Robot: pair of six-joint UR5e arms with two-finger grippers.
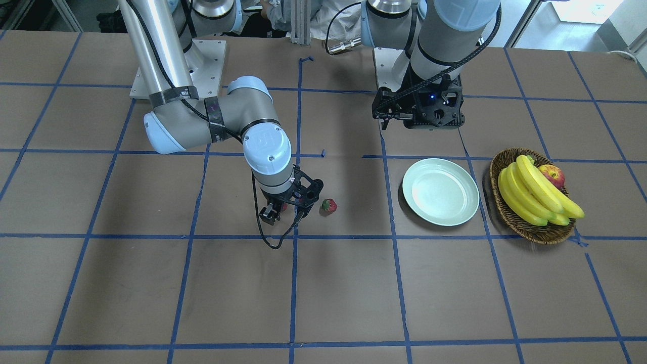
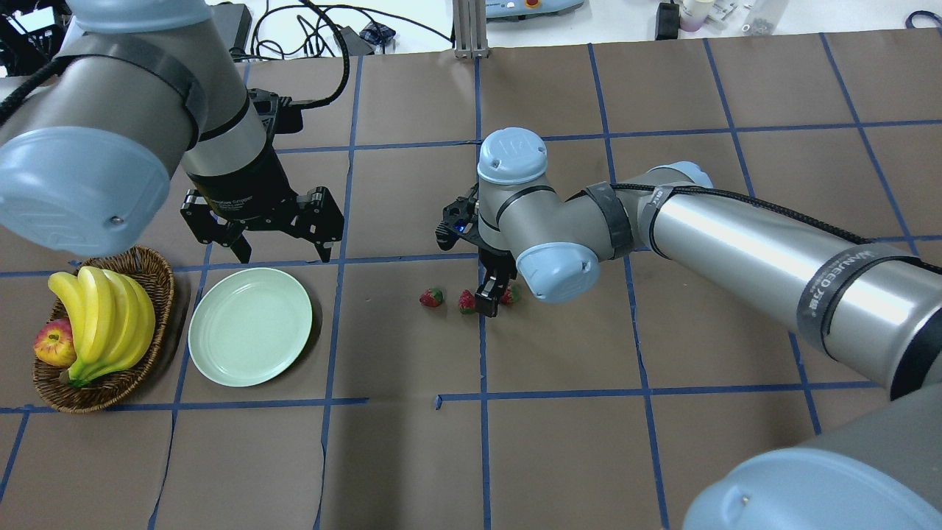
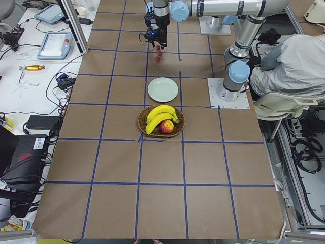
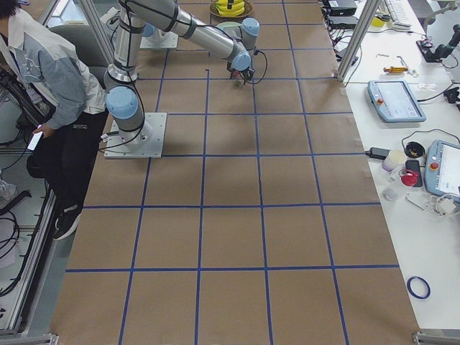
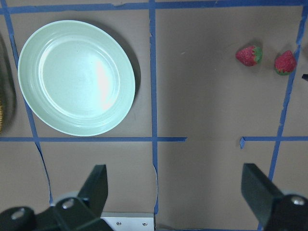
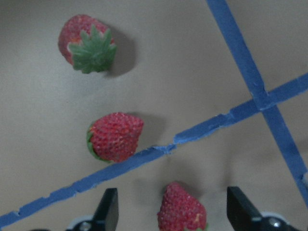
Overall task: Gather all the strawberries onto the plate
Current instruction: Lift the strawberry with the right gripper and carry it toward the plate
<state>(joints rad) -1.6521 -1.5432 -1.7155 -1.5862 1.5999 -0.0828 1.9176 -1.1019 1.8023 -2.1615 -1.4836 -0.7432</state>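
Three small red strawberries lie in a row near the table's middle: one [image 2: 431, 297] nearest the plate, one [image 2: 466, 302] in the middle, and one [image 2: 509, 296] farthest from it. My right gripper [image 2: 500, 300] is low over that last strawberry [image 6: 182, 211], open, with a finger [image 6: 108, 211] on each side and no contact visible. The pale green plate [image 2: 250, 336] is empty. Behind the plate, my left gripper [image 2: 283, 254] hangs open and holds nothing; its wrist view shows the plate [image 5: 77, 77] and two strawberries [image 5: 249, 55].
A wicker basket [image 2: 158, 294] with bananas [image 2: 103, 324] and an apple [image 2: 54, 342] stands just beyond the plate, on its far side from the strawberries. Blue tape lines cross the brown table. A person sits behind the robot in the exterior right view.
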